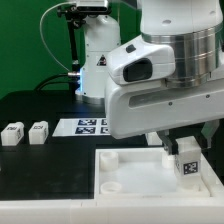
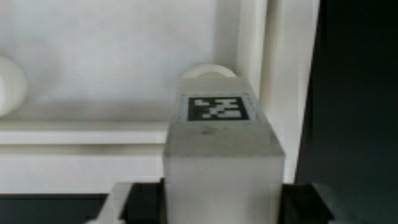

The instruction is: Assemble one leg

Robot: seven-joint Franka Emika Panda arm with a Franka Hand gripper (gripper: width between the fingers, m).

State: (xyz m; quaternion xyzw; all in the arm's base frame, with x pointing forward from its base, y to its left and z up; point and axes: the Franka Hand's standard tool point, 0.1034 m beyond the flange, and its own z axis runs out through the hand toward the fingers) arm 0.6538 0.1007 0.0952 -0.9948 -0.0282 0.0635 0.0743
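My gripper [image 1: 186, 150] is shut on a leg [image 1: 187, 165], a small white block with a black-and-white tag on its face. It holds the leg upright over the right part of the large white tray [image 1: 130, 165]. In the wrist view the leg [image 2: 222, 150] stands between my two dark fingers [image 2: 146, 200], its tagged end pointing at the tray's round corner socket [image 2: 212, 73]. I cannot tell whether the leg touches the tray.
Two more legs [image 1: 13, 134] [image 1: 39, 131] lie on the black table at the exterior view's left. The marker board [image 1: 85, 126] lies behind the tray. The arm's base [image 1: 100, 60] stands at the back.
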